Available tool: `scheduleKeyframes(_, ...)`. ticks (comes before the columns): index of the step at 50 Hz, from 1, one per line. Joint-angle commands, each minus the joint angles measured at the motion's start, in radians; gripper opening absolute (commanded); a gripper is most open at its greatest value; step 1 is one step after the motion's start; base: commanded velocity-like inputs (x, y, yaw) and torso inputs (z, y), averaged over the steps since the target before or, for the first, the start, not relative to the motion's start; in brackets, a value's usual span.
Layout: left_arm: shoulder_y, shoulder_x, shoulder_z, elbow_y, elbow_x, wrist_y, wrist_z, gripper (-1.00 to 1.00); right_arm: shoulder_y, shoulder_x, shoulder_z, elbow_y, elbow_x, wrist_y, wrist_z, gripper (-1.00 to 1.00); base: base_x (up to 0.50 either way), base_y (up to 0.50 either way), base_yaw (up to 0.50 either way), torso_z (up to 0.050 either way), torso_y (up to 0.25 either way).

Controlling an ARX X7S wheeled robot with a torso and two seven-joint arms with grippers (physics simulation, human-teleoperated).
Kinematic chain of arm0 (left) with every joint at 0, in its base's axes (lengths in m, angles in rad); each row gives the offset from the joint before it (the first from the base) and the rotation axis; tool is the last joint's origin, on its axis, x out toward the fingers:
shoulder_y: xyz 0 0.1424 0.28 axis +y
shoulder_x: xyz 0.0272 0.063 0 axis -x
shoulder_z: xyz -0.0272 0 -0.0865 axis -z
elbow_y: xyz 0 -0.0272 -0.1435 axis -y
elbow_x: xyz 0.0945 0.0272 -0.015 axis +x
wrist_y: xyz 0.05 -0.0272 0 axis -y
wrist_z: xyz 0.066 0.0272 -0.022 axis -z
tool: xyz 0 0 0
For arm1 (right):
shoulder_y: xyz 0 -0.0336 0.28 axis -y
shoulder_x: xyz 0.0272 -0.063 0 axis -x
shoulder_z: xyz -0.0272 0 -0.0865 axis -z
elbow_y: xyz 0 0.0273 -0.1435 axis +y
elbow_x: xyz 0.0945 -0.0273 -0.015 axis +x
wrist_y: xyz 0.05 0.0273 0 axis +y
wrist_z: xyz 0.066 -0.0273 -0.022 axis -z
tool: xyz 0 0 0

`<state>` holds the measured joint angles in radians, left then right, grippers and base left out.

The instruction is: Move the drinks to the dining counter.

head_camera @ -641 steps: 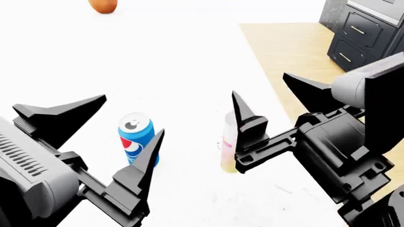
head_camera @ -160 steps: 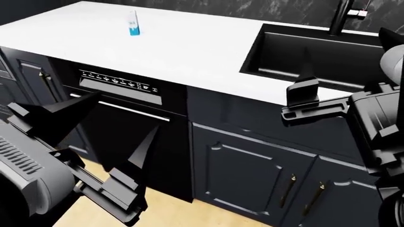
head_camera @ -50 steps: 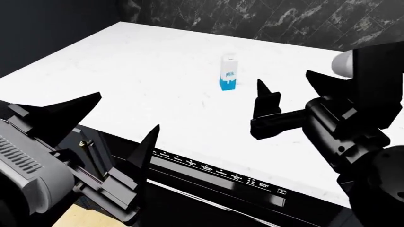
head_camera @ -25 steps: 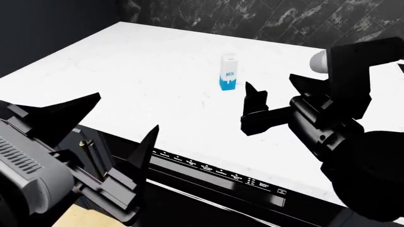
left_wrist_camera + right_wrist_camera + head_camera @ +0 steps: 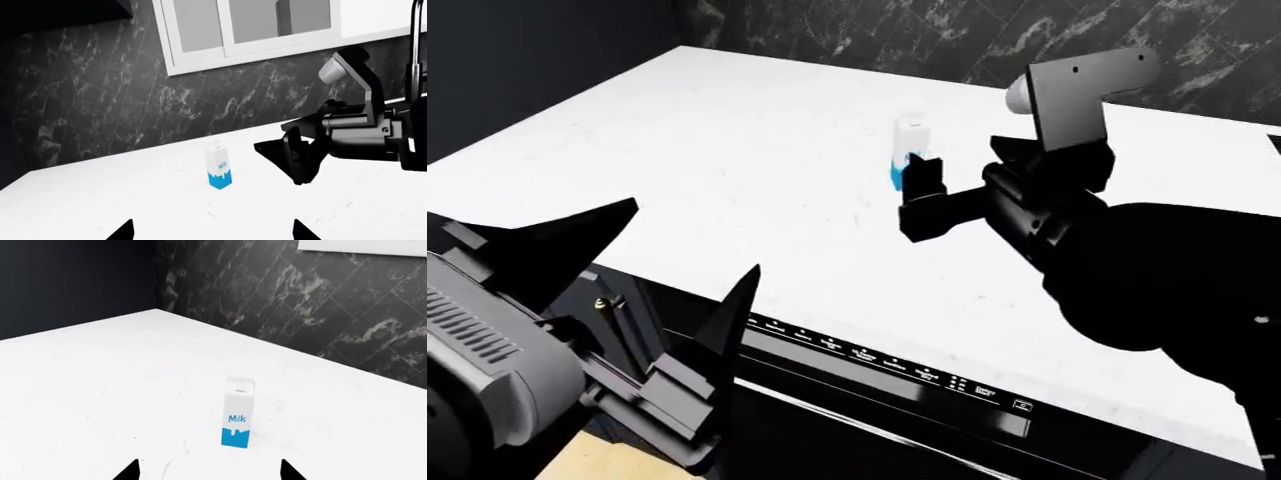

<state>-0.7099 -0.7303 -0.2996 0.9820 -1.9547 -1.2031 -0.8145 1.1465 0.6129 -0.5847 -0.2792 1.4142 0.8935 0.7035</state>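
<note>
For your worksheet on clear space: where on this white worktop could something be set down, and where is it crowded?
The white worktop is bare from the milk carton to its dark-wall corner and front edge. It is crowded only at the carton, where the open right gripper closes in.

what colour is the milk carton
White with a blue base and blue lettering; the milk carton shows best in the right wrist view.

A kitchen: white worktop [image 5: 761, 150], dark marble backsplash [image 5: 320, 305], dishwasher panel [image 5: 881, 365] below
</note>
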Motion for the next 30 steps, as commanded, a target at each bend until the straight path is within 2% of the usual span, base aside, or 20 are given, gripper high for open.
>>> scheduleKeyframes(1, 0.003, 0.006, 0.001, -0.004, 0.01, -0.009, 0.006, 1.0, 0.053, -0.058, -0.052, 0.144, -0.099, -0.007, -0.1, 1.0, 0.0, 0.0, 0.0, 0.0, 0.0)
scheduleKeyframes(30, 0.005, 0.007, 0.007, -0.007, 0.014, -0.012, 0.001, 1.0, 0.209, -0.252, -0.188, 0.659, -0.354, -0.137, -0.391, 1.0, 0.0, 0.0, 0.0, 0.0, 0.0)
